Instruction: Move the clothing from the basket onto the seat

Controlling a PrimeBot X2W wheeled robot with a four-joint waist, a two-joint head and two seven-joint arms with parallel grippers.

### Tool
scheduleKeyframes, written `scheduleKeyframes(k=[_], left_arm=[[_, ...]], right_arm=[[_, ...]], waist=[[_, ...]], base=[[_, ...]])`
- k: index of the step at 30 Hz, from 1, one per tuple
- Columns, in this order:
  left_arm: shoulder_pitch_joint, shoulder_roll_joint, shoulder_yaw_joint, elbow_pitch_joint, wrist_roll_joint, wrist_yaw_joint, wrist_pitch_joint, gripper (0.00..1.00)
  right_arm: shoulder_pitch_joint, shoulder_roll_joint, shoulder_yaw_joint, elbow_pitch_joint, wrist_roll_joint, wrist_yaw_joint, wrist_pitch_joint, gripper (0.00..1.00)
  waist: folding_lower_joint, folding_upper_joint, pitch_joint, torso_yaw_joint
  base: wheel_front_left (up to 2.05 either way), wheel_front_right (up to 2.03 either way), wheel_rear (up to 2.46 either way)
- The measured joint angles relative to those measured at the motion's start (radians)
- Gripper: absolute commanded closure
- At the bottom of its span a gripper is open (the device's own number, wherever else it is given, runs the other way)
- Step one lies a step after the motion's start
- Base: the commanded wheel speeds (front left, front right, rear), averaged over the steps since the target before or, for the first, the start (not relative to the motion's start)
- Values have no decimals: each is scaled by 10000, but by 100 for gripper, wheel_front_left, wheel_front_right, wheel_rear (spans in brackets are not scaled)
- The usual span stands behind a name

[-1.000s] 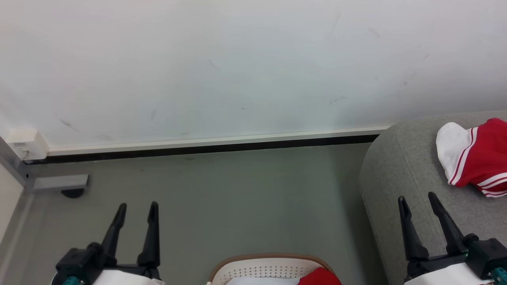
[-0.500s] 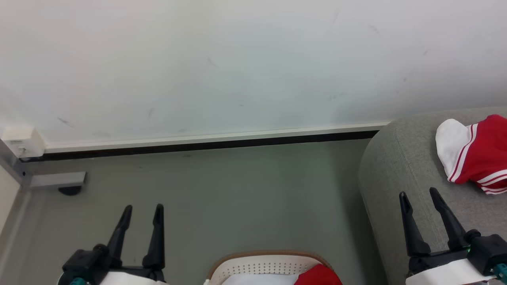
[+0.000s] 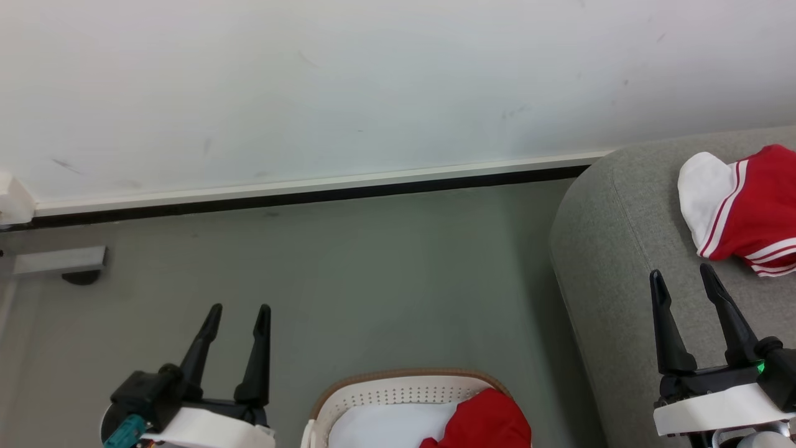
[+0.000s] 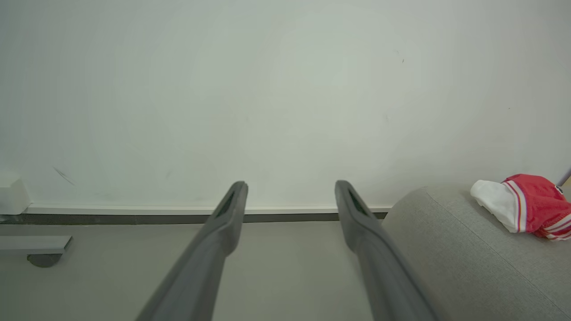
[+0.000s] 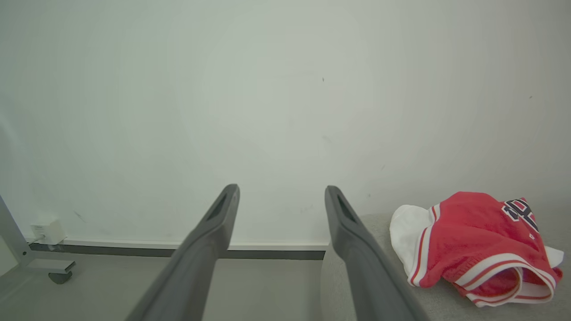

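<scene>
The white perforated basket [image 3: 398,391] with its tan rim sits at the bottom middle of the head view, holding a plain red garment [image 3: 482,424] beside white fabric [image 3: 388,429]. A red garment with white panels and striped trim [image 3: 743,208] [image 4: 526,207] [image 5: 473,243] lies on the grey seat [image 3: 622,249] [image 4: 464,254] at the right. My left gripper [image 3: 239,311] [image 4: 290,187] is open over the floor, left of the basket. My right gripper [image 3: 682,274] [image 5: 281,189] is open above the seat's rounded end, nothing between its fingers.
A white wall with a dark baseboard [image 3: 311,196] runs across the back. A grey metal foot with a caster [image 3: 62,267] [image 5: 53,269] stands at the far left. Grey-green floor [image 3: 373,280] lies between the wall, basket and seat.
The head view has tilted downward, so more of the basket and its red garment shows and the wall and seat sit higher. Both grippers remain open.
</scene>
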Motion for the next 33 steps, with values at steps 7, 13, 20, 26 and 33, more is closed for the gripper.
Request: scheduleKeyframes(k=[7,13,20,26,33], left_arm=[[-403,-2,-100,228,77,-132,0,0],[-807,17,-577,721,230,-330,4,0],[-1462,44,-1753,1559,424,-525,385,0],[-2323,92,-2903,2395,477,-573,654,0],[-3270,343,-4869,3570,-151,-614,1145,0]], right_arm=[[-218,81,-167,-165,-82,0,0,0],[-430,155,-295,-334,-148,0,0,0],[-686,249,-637,-637,-222,0,0,0],[-1053,407,-894,-980,-314,0,0,0],[-1523,575,-1028,-1279,-372,0,0,0]], waist=[[0,0,467,-230],[0,0,839,-442],[0,0,1520,-733],[1,0,2329,-970],[1,-1,3186,-1273]], base=[[0,0,0],[0,0,0],[0,0,0],[0,0,0],[0,0,0]])
